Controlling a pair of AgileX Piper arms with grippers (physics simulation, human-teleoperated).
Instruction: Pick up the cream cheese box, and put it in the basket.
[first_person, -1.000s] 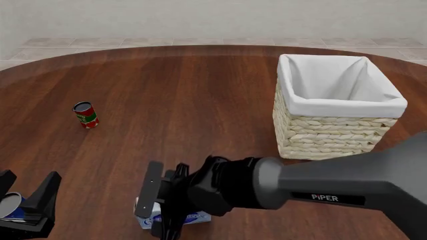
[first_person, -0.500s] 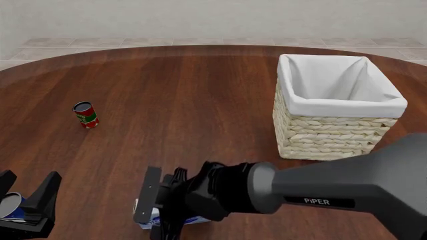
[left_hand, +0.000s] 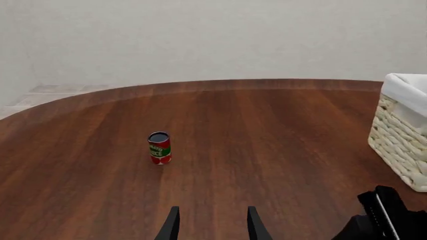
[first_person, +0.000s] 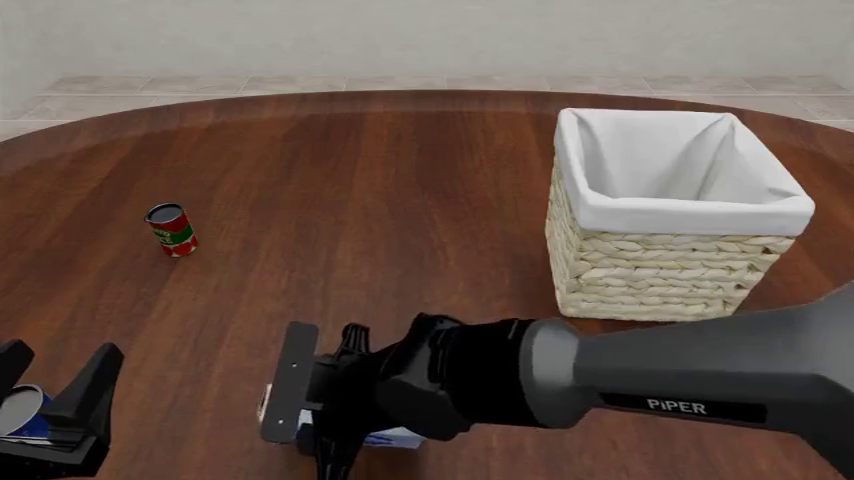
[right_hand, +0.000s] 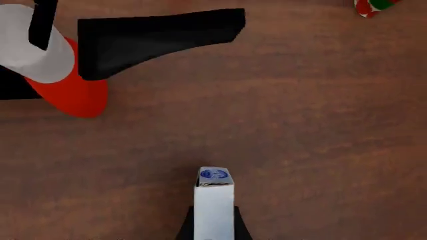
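The cream cheese box (right_hand: 214, 197) stands on its narrow edge between the two dark fingers of my right gripper (right_hand: 214, 231), which is shut on it just above the wood. In the front view the right gripper (first_person: 310, 420) is low at the near middle of the table. It hides most of the box (first_person: 396, 438). The basket (first_person: 674, 262), woven with a white liner, stands at the far right, well away from the box. My left gripper (left_hand: 212, 227) is open and holds nothing, at the near left corner (first_person: 54, 415).
A small red-and-green can (first_person: 171, 229) stands upright at the left, also visible as the can (left_hand: 159, 147) ahead of the left gripper. The left arm's finger (right_hand: 160, 40) is at the top left, well away from the box, in the right wrist view. The round table's rim (first_person: 400, 95) curves across the back.
My right gripper dipped, then shifted slightly left with the box between its fingers. The left arm, can and basket have not moved.
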